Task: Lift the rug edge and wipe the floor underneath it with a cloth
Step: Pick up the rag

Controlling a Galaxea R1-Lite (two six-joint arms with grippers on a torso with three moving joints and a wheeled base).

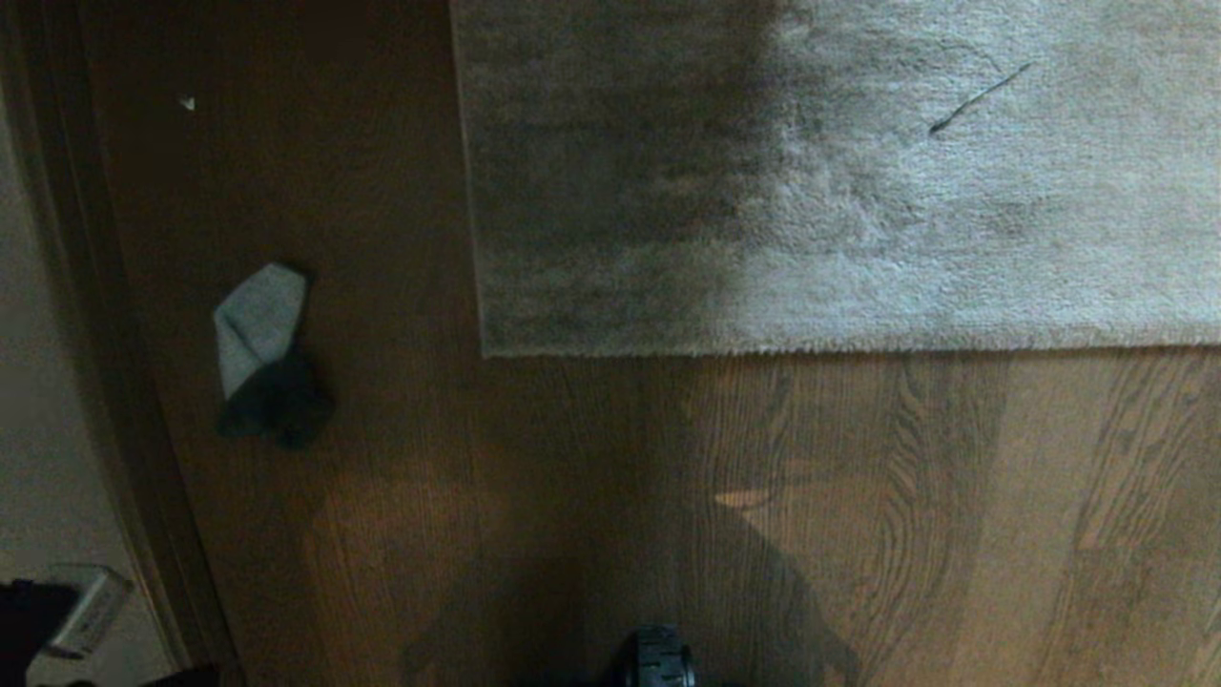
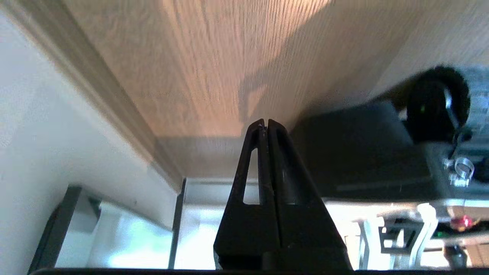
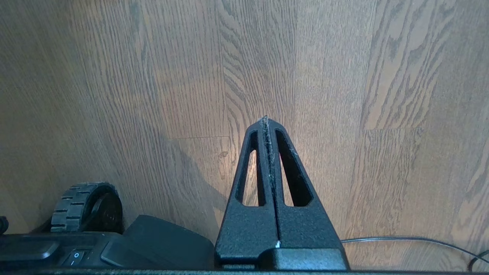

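A large pale grey plush rug [image 1: 839, 181] lies flat across the far part of the head view. Its near edge [image 1: 858, 349] runs straight, ending in a corner [image 1: 488, 351] at centre. Brown wood-grain floor [image 1: 668, 515] spreads below and to the left of it. The small grey cloth [image 1: 258, 334] lies crumpled on the floor to the left of the rug, partly in shadow. Only my left arm shows in the head view. My left gripper [image 2: 265, 121] is shut and empty above bare floor [image 2: 198, 76]. My right gripper [image 3: 266, 119] is shut and empty over bare planks [image 3: 344, 95], lint along its seam.
A wall and baseboard [image 1: 86, 315] run down the left side, close to the cloth. The robot's base and a wheel [image 3: 87, 208] sit just behind the right gripper; another wheel [image 1: 654, 658] shows at the head view's near edge. A thin cable [image 3: 412, 240] lies on the floor.
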